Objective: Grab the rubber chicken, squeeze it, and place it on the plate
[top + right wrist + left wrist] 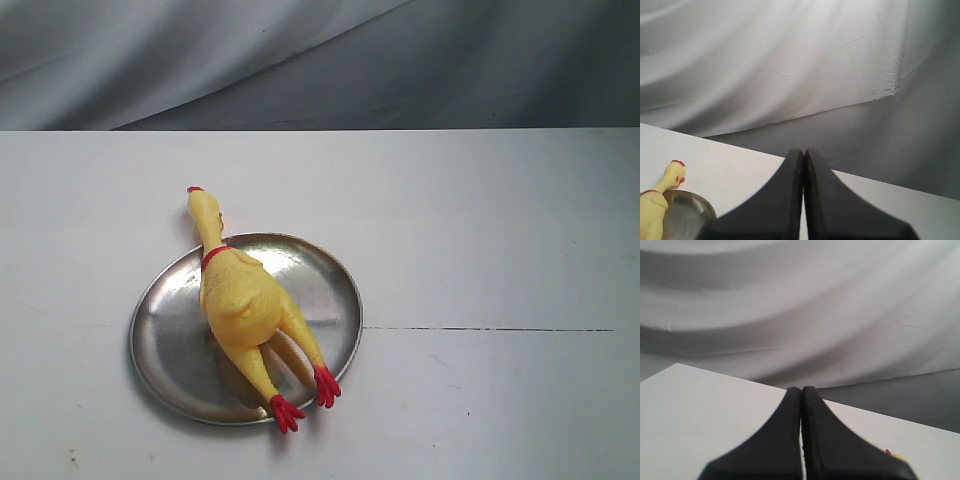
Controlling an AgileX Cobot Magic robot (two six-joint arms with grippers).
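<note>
**Chicken on the plate, both arms clear**

The rubber chicken (243, 305) lies on the plate (170, 340), its body resting on the steel. Its head and neck reach out past the far rim and its red feet hang over the near rim. The left gripper (801, 390) has its jaws pressed together on nothing, and so does the right gripper (803, 151). Both sit well away from the toy, above the white table (480, 240), and neither shows in the exterior view. A yellow-and-red speck at the edge of the left wrist view is probably the chicken, though it is too small to be sure. The placing looks finished. Whether the squeeze was made cannot be told from here.
</note>
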